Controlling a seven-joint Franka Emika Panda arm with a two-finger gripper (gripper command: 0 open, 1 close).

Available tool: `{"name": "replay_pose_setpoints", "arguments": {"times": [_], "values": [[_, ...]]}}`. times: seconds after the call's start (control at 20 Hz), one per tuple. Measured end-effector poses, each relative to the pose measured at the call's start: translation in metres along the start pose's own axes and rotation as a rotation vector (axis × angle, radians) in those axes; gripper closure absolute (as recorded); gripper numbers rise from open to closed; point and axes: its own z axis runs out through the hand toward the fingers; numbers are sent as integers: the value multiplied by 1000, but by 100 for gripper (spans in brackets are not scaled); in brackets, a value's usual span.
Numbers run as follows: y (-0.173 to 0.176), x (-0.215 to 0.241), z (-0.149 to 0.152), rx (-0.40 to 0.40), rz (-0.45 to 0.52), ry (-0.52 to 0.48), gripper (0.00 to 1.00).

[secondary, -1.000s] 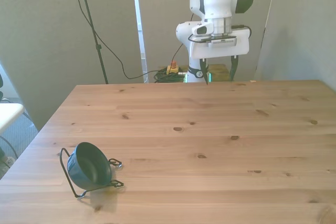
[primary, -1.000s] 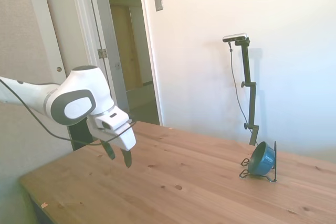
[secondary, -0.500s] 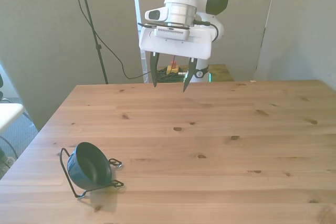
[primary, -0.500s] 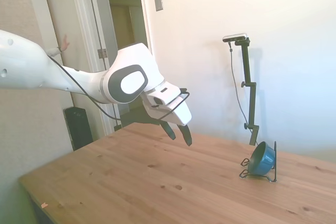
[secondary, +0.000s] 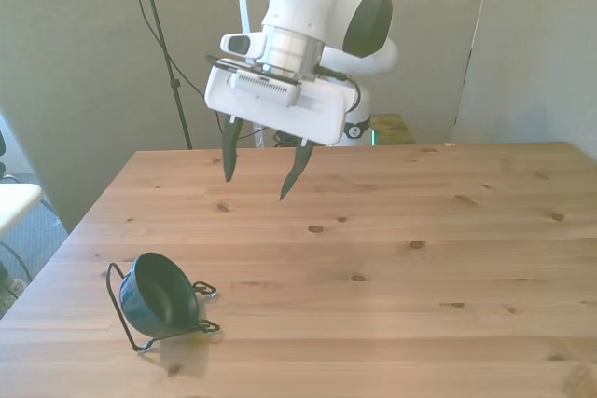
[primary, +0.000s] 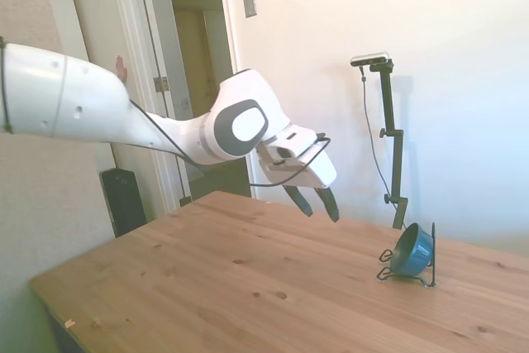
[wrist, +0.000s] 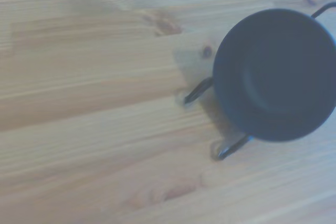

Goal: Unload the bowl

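The small blue bowl (primary: 412, 250) leans on its side in a thin black wire rack (primary: 387, 274) near the table's far end in the side view. In the front view the bowl (secondary: 160, 295) sits in the rack (secondary: 118, 300) at the front view's left, near the front edge, its dark inside facing the camera. My gripper (primary: 321, 204) hangs open in the air over the table, tilted toward the bowl and well short of it. From the front, the gripper (secondary: 262, 174) is above and behind the bowl. The wrist view shows the bowl (wrist: 275, 74) blurred, with rack wires (wrist: 198, 91) beside it.
The wooden table (secondary: 392, 258) spreads wide to the front view's right of the bowl. A doorway (primary: 202, 80) and a white wall stand behind the table in the side view. A thin black stand with a cable (secondary: 163, 44) rises at the front view's left.
The arm has swung out over the table toward the bowl, from near the table's robot-side edge. The gripper has tilted and stayed open. The bowl and rack have not moved.
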Motion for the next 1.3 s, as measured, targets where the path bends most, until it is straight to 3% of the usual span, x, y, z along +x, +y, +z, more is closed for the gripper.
{"name": "replay_pose_setpoints", "arguments": {"times": [0.25, 0.55, 0.85, 1.3], "values": [[-11, 49, 29, -30, 24, 93, 0], [5, 91, 59, -103, 65, 139, 0], [15, 108, 95, -146, 76, 146, 0], [-16, 108, 111, -152, 53, 167, 0]]}}
